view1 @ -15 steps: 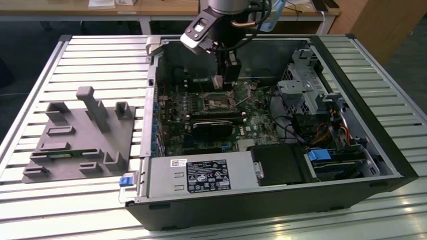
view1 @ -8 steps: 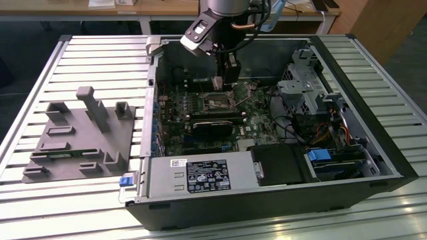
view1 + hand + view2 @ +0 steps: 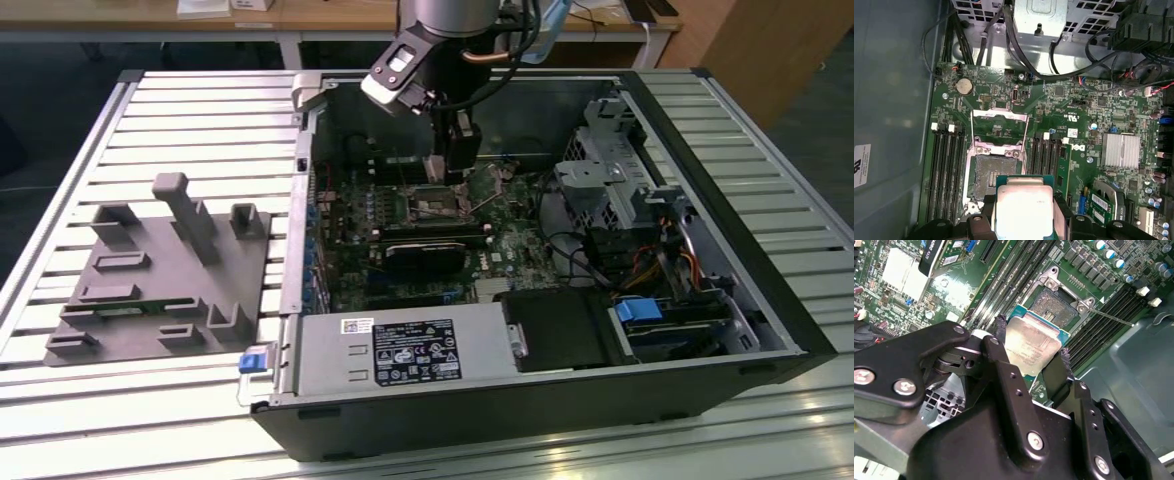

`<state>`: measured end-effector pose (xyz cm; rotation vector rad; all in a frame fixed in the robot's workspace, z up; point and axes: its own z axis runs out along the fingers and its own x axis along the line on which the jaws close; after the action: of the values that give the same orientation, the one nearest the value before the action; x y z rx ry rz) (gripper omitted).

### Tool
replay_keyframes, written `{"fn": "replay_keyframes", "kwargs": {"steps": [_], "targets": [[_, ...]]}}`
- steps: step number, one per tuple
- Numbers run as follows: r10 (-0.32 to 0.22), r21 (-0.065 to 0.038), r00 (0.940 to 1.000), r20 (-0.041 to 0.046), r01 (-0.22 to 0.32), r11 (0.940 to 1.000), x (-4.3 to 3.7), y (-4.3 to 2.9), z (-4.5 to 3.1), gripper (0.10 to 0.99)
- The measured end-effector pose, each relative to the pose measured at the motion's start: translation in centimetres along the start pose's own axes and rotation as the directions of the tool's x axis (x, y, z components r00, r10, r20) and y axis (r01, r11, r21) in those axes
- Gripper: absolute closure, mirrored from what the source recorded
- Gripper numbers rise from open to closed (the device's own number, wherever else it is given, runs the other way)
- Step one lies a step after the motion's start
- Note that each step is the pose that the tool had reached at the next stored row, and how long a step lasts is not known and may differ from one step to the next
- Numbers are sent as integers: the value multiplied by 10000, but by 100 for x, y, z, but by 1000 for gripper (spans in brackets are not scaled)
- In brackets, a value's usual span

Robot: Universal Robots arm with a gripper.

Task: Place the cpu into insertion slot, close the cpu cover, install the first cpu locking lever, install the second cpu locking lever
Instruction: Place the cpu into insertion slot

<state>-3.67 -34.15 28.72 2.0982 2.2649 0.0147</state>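
Note:
My gripper [image 3: 1031, 342] is shut on the cpu [image 3: 1029, 347], a flat square chip with a silver-grey top on a green edge, held by two opposite sides. The chip hangs tilted just above and beside the insertion slot [image 3: 1056, 305], a square socket with a dark centre. In the first wrist view the cpu [image 3: 1024, 207] overlaps the near edge of the insertion slot [image 3: 990, 172]. The cpu cover [image 3: 1000, 114] stands flipped open beyond the socket. A thin locking lever [image 3: 1109, 317] sticks out beside it. In the exterior view the gripper [image 3: 458, 165] hovers over the socket [image 3: 438, 200].
The open computer case [image 3: 747, 330] lies on a slatted table. Memory slots [image 3: 946, 165] flank the socket. Cables [image 3: 1074, 55] and a drive cage [image 3: 607, 180] sit nearby. A black block [image 3: 427, 255] and the power supply [image 3: 400, 350] lie closer. A grey fixture [image 3: 160, 270] rests at the exterior view's left.

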Motion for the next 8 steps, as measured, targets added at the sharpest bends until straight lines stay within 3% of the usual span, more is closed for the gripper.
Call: {"fn": "replay_keyframes", "kwargs": {"steps": [8], "targets": [[0, 1, 10000, -2, 0, 10000, 1, -2, 37, 545]]}}
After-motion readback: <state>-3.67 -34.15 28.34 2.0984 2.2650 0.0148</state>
